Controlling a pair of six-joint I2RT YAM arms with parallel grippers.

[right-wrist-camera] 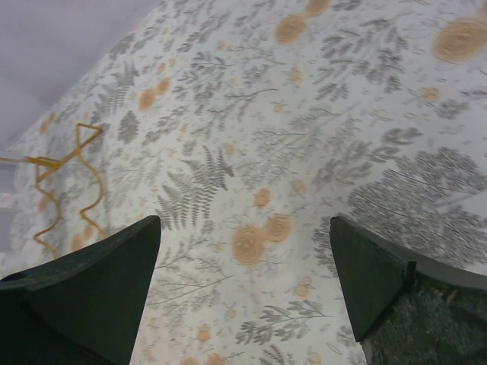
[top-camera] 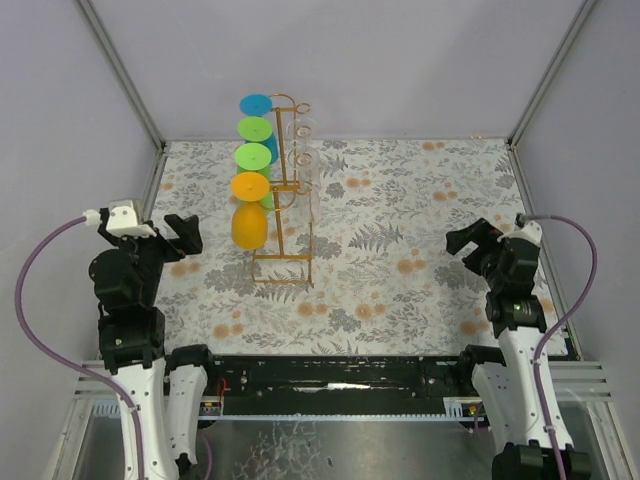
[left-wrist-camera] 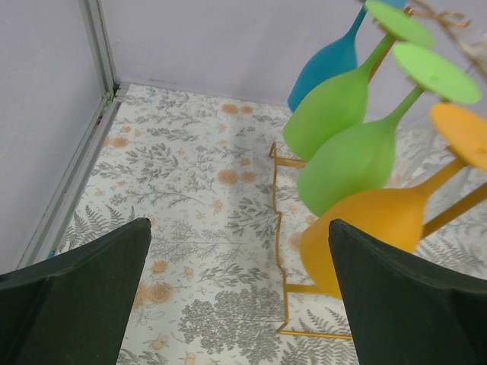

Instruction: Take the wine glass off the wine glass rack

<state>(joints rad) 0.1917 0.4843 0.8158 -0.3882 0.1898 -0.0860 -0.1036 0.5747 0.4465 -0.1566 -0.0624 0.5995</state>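
**Orange wine glass waits on the rack, both claws wide and empty**

The opaque orange wine glass (left-wrist-camera: 365,228) hangs bowl-down at the near end of the thin gold wire rack (top-camera: 283,255). The left claw (left-wrist-camera: 240,224) is near, the right claw (right-wrist-camera: 243,220) well apart. The glass looks light, rigid, smooth and probably slippery. The slim stem below its flat round foot seems the safest hold.

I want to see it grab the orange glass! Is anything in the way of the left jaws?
Nothing visible is. Only flowery tablecloth lies between the open left jaws and the orange glass, hanging upside down at the near end of the rack.
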